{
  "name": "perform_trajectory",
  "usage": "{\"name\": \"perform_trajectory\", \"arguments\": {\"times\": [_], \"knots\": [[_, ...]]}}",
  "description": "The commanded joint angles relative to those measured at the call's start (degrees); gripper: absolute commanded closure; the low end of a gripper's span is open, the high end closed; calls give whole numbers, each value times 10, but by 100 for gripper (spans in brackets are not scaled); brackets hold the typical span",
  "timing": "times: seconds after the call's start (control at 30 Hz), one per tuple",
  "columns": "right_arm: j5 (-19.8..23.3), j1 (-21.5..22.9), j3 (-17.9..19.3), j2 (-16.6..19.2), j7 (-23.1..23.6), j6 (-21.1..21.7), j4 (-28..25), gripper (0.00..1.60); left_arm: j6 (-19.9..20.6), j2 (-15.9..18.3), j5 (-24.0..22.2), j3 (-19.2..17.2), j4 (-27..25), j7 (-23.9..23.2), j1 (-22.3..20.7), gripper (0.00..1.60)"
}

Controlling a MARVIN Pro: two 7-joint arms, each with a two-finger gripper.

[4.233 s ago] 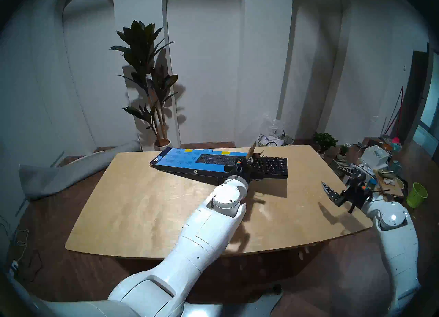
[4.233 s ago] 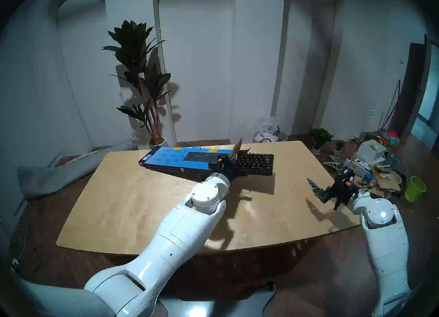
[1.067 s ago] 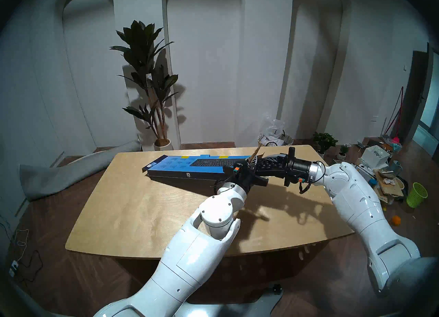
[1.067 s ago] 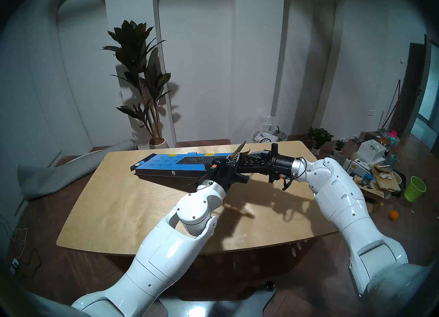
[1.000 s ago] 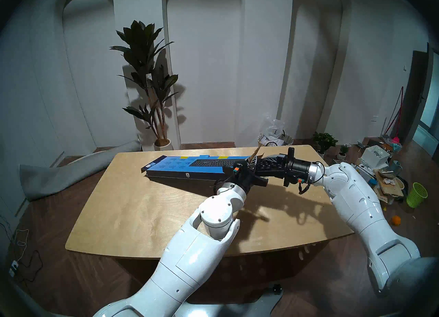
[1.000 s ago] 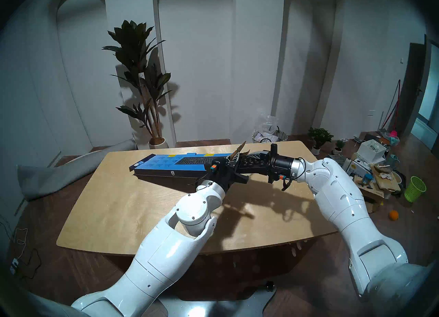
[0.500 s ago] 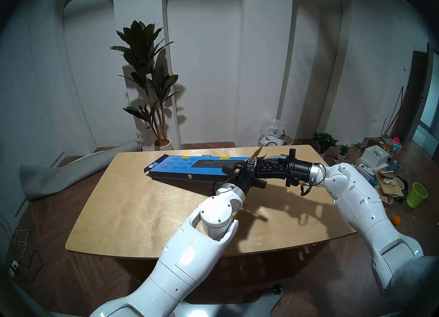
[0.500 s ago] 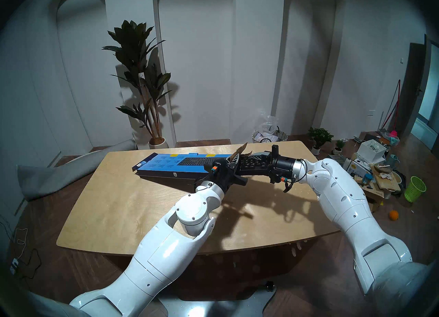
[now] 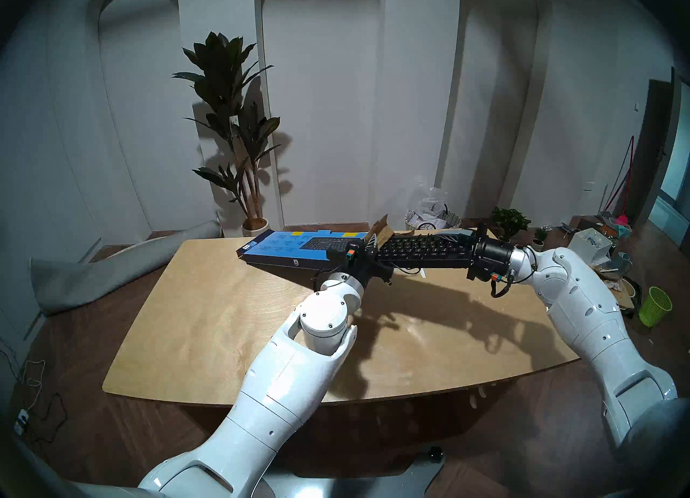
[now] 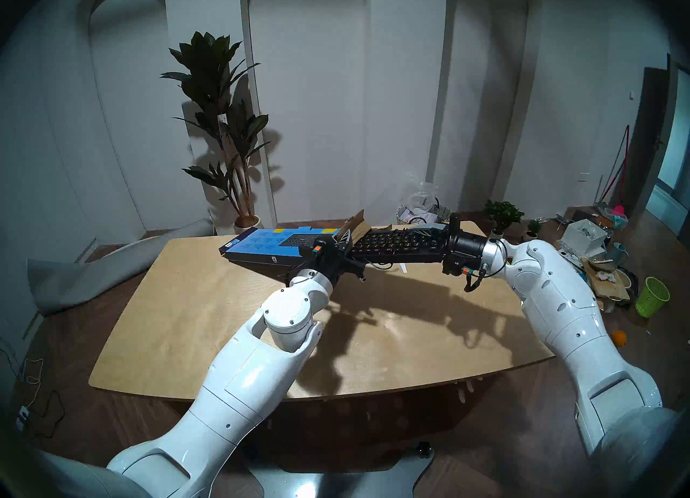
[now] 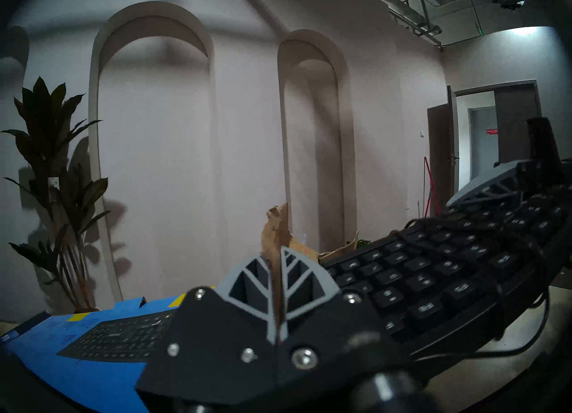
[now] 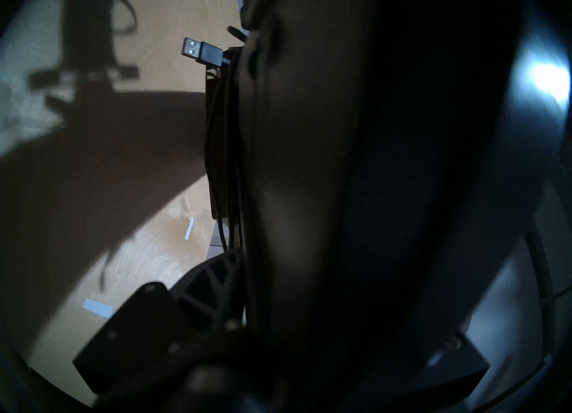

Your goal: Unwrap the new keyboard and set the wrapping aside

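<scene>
Above the wooden table (image 9: 209, 321), the left gripper (image 11: 277, 291) pinches the blue box (image 9: 295, 249) by its brown flap (image 11: 275, 239) while the right gripper (image 9: 453, 241) clamps the half-drawn keyboard (image 9: 422, 251) (whose dangling USB plug (image 12: 202, 51) only the right wrist view shows), a potted plant (image 9: 231, 120) behind.

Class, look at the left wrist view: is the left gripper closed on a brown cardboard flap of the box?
Yes: the left gripper has its two fingers pressed together on the brown flap standing up between them.
</scene>
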Motion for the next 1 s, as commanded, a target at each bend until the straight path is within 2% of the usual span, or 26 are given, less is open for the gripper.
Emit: {"name": "perform_trajectory", "arguments": {"times": [0.0, 0.17, 0.27, 0.43, 0.5, 0.87, 0.93, 0.97], "knots": [[47, 13, 48, 21, -59, 1, -59, 160, -2, 8, 1, -17, 8, 8, -11, 160], [67, -13, 73, 37, -90, 1, -97, 160, -3, 9, 1, -31, 29, 15, -23, 160], [72, -20, 81, 41, -85, 1, -102, 160, -4, 9, 1, -37, 37, 16, -31, 160], [80, -57, 101, 56, -101, 1, -124, 160, -4, 8, -1, -56, 74, 19, -64, 160], [80, -66, 103, 61, -118, 1, -126, 160, -4, 8, -1, -59, 81, 19, -70, 160], [97, -132, 138, 79, -137, 1, -144, 160, -11, 16, 5, -81, 146, 23, -114, 160], [96, -144, 141, 84, -160, 1, -147, 160, -15, 18, 7, -81, 160, 22, -121, 160], [101, -147, 147, 82, -143, 1, -150, 160, -17, 18, 8, -82, 166, 22, -124, 160]]}}
